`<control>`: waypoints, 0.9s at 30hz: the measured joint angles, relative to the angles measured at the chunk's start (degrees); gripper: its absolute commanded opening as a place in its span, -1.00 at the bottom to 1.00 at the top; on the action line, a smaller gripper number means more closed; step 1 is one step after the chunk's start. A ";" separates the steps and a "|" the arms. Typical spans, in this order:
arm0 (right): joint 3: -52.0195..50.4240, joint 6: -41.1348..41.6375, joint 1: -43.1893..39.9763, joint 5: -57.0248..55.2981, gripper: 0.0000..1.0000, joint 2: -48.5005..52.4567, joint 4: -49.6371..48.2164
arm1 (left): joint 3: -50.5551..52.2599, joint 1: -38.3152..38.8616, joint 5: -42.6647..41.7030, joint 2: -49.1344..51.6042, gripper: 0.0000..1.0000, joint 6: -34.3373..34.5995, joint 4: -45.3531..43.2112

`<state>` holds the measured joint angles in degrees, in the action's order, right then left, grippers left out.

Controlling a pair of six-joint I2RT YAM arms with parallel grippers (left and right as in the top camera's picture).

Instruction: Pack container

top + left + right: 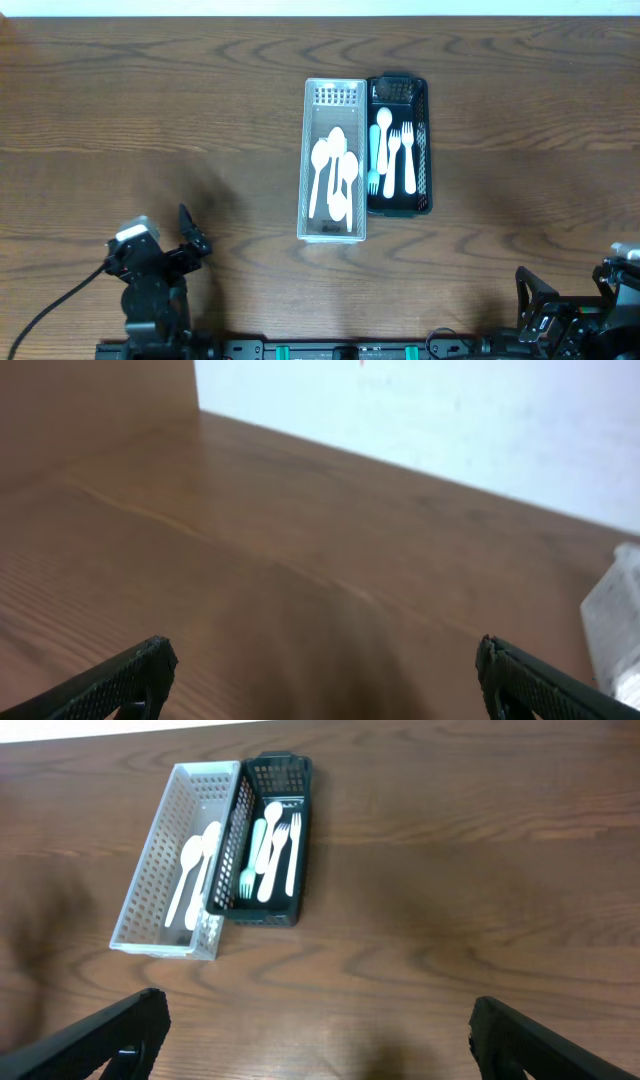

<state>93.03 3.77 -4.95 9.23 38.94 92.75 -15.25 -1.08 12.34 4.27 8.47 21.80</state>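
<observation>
A clear white perforated container (pixel 308 165) stands mid-table holding white spoons (pixel 334 172). Touching its right side is a black perforated container (pixel 425 140) holding white forks and a spoon (pixel 392 150). Both show in the right wrist view, the white container (pixel 150 870) and the black container (pixel 300 830). A corner of the white container shows at the right edge of the left wrist view (pixel 615 615). My left gripper (pixel 320 675) is open and empty at the front left. My right gripper (pixel 318 1035) is open and empty at the front right.
The wooden table (pixel 150 110) reaches a white wall at the back (pixel 450 420). A black cable (pixel 50 305) runs from the left gripper's wrist toward the front edge.
</observation>
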 measured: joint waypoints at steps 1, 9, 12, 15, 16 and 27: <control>0.00 0.00 0.00 0.00 0.98 0.00 0.02 | 1.27 -0.28 -0.44 -0.33 0.96 -0.17 -0.61; 0.00 0.00 0.00 0.00 0.98 0.00 0.00 | 7.10 -1.18 -1.95 -1.38 0.96 -0.79 -5.44; 0.00 0.00 0.00 0.00 0.98 0.00 -0.04 | 8.87 -1.18 -2.19 -1.84 0.96 -0.70 -6.01; -0.02 0.00 0.00 0.00 0.98 0.00 0.04 | 9.09 -1.18 -2.32 -2.78 0.96 -0.59 -7.08; -0.02 0.00 0.00 0.00 0.99 0.00 0.04 | 9.14 -1.18 -2.34 -3.13 0.96 -0.59 -7.21; -0.02 0.00 0.00 0.00 0.98 0.00 0.04 | 9.16 -1.18 -2.56 -3.65 0.96 -0.59 -7.28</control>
<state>93.01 3.77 -4.95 9.23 38.94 92.79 -6.09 -2.26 9.78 0.62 7.88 14.52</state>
